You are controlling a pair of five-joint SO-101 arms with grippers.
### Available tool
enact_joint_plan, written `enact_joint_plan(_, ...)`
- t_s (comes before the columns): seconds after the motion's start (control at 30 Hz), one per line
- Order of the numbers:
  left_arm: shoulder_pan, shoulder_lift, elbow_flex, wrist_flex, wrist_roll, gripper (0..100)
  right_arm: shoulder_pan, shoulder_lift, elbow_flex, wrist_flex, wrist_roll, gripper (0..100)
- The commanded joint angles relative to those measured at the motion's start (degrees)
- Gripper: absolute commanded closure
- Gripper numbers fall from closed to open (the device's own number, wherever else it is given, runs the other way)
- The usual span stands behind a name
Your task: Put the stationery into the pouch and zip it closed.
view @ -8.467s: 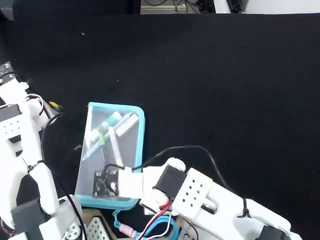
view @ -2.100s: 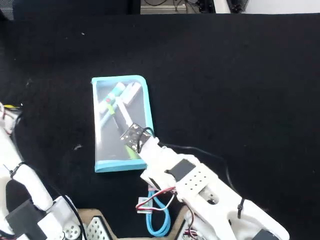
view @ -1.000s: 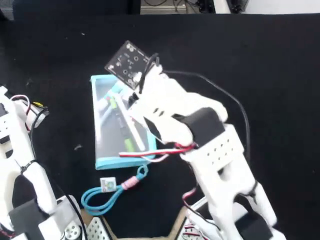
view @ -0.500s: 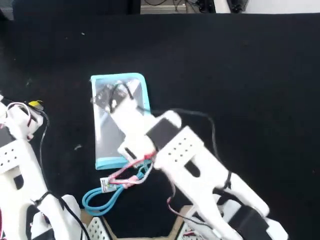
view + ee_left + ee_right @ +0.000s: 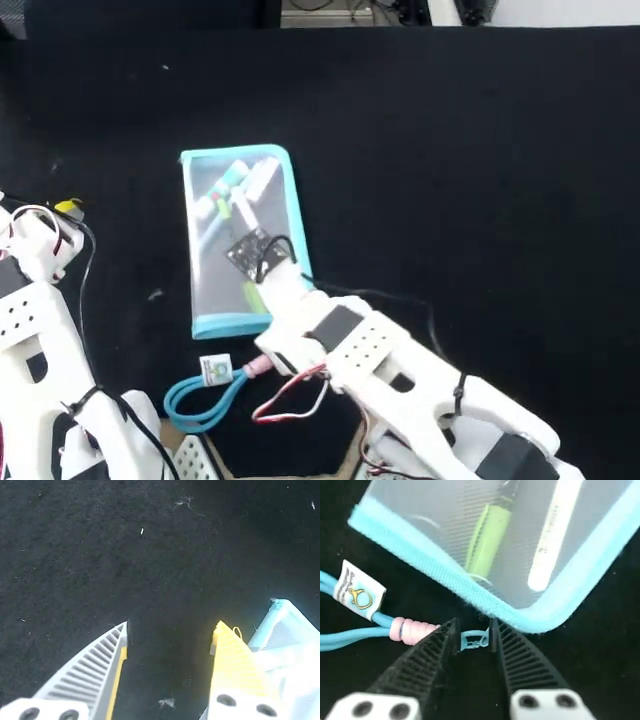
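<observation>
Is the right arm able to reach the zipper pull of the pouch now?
Probably yes: the right gripper looks open at the zipper pull at the corner of the pouch, with nothing in the way.

Right arm is presenting a white shell with black servo blocks and a plate of small round holes behind the fingers. Right fingers are showing black ribbed faces on white mounts with screw holes. Red and white wires are looping out behind them. Left fingers are showing ribbed faces, one yellow, one white with a yellow edge.
</observation>
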Motion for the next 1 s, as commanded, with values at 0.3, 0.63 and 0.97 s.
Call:
enact_joint_plan(0.3, -0.3, -2.2, -0.5, -0.9, -0.1, 73, -1.8, 4.2, -11.9, 16.3, -11.0, 76.5)
enact_joint_plan(0.63, -0.6, -2.3, -0.4, -0.9, -0.1, 73, -7.5, 15.1, -16.4, 10.7, -11.8, 79.6)
enact_joint_plan(0.97, -0.6, -2.3, -0.4, -0.9, -0.1, 73, -0.6, 24.1, -23.9, 17.5, -14.9, 79.7)
